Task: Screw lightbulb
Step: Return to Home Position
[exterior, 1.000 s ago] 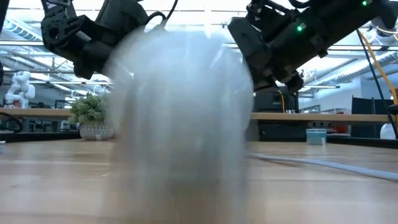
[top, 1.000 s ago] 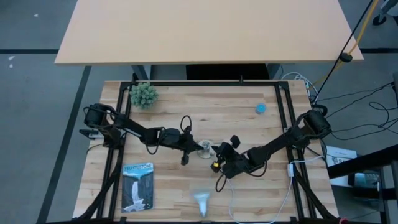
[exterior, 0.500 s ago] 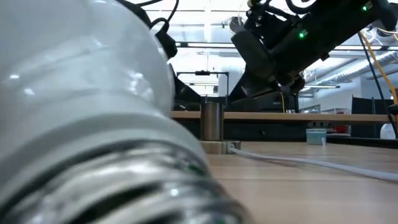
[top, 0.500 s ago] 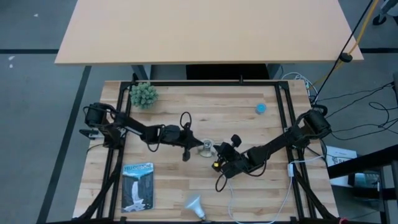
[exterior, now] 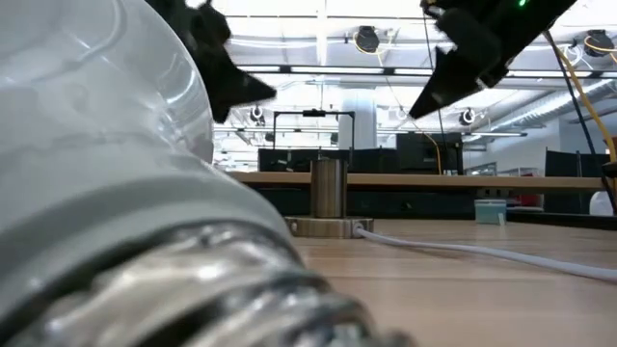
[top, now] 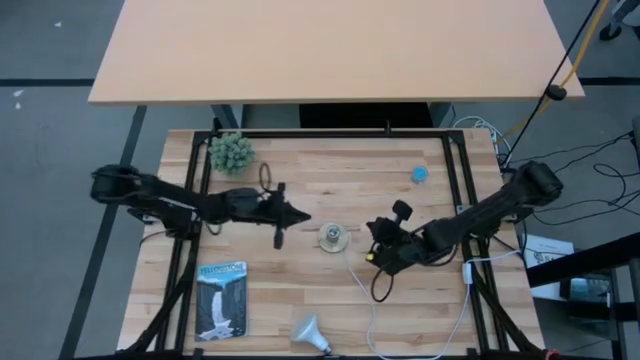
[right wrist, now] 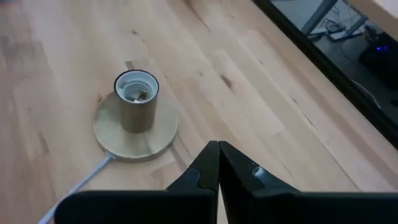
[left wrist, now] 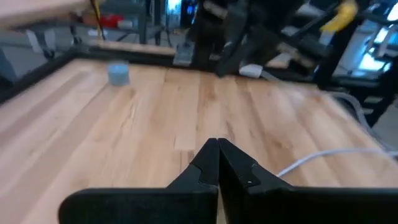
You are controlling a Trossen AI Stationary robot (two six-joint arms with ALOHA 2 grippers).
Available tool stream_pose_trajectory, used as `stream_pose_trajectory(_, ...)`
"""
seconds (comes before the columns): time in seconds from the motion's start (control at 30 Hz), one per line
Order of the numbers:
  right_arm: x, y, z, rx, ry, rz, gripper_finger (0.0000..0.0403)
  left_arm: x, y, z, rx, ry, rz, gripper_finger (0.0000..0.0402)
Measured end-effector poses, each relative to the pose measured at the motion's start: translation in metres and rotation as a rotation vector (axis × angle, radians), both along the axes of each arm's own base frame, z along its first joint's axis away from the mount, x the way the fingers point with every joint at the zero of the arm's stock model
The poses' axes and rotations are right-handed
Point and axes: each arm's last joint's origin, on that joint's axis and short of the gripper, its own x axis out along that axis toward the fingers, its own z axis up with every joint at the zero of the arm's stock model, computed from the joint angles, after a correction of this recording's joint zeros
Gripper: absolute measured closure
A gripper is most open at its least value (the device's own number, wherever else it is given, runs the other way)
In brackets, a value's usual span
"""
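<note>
Both arms have drawn back from the empty round brass socket (top: 333, 237), left end effector (left wrist: 217, 147) and right end effector (right wrist: 217, 149) pinched together; white frosted lightbulb (top: 311, 331) lies unscrewed at 6 o'clock.

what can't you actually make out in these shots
Low view: the lightbulb, right against the lens, runs off the left and bottom edges and hides part of the left hand; the right hand is only a dark silhouette.
High view: the booklet has print too small to read.
Left wrist view: the right arm is blurred.
</note>
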Motion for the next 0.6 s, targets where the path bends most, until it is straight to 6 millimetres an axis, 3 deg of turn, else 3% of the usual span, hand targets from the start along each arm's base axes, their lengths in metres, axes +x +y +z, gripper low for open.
stream_pose_trajectory(0.33,-0.013,-0.004,0.026,0.054,-0.057,0.032,0.0403,-0.048,-0.001,0.040,-0.033,-0.035,-0.011,0.0401)
stream_pose_trajectory(0.6,-0.014,-0.004,0.026,0.073,-0.029,0.069,0.0403,-0.096,0.002,0.040,0.016,0.192,0.040,0.0401)
